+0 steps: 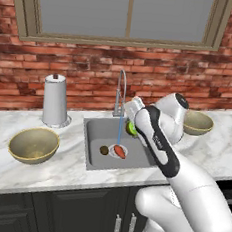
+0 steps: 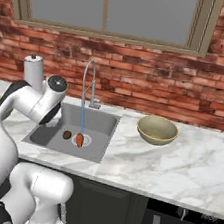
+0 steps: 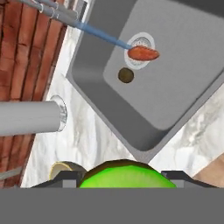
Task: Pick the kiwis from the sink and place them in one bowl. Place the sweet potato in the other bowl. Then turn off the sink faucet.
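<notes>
White marble counter (image 1: 62,170): two olive-gold bowls (image 1: 34,144) (image 1: 198,122), paper-towel holder (image 1: 55,101), inset sink (image 1: 97,136).

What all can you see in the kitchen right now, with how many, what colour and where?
Bright green round kiwi: one, green, held between the gripper fingers above the sink.
Dark brown round kiwi: one, brown, on the sink floor beside the drain.
Orange-red oblong sweet potato: one, on the drain under the water stream.
Grey steel sink: one, set into white marble counter.
Chrome gooseneck faucet: one, behind the sink, running.
Olive-gold bowls: two, one left, one right of the sink.
White paper-towel holder: one, left of the faucet.
Gripper: shut on the green kiwi.
</notes>
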{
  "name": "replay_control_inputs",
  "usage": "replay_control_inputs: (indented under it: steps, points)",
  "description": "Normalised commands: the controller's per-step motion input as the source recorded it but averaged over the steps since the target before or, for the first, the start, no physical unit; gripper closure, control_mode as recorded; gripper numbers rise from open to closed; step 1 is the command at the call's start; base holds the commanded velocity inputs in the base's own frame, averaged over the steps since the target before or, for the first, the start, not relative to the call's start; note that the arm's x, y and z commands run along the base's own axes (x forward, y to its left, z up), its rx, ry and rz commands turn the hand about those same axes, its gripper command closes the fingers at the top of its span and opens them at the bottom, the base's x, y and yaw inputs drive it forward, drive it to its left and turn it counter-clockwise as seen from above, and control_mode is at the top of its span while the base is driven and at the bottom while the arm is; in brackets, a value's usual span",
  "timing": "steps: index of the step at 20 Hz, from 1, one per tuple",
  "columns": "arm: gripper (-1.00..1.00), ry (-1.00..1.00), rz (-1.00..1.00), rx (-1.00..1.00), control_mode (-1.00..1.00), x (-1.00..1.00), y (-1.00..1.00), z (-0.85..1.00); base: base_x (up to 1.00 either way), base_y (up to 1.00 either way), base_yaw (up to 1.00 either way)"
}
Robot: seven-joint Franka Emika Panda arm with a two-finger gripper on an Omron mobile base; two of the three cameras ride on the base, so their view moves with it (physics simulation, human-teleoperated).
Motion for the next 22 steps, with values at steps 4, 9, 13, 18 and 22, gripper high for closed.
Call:
replay_control_inputs:
  steps: [4,9,13,18,22]
  points:
    - [1.00,0.00,0.16,-0.01,-1.00,0.35,0.80,0.06,0.00,0.00,0.00]
    - [1.00,0.00,0.11,0.00,-1.00,0.47,0.66,0.02,0.00,0.00,0.00]
    - [1.00,0.06,0.09,0.00,-1.00,0.41,0.74,0.00,0.00,0.00,0.00]
    - [1.00,0.11,0.06,-0.02,-1.00,0.40,0.89,0.00,0.00,0.00,0.00]
    - [1.00,0.11,0.05,-0.02,-1.00,0.38,0.83,0.00,0.00,0.00,0.00]
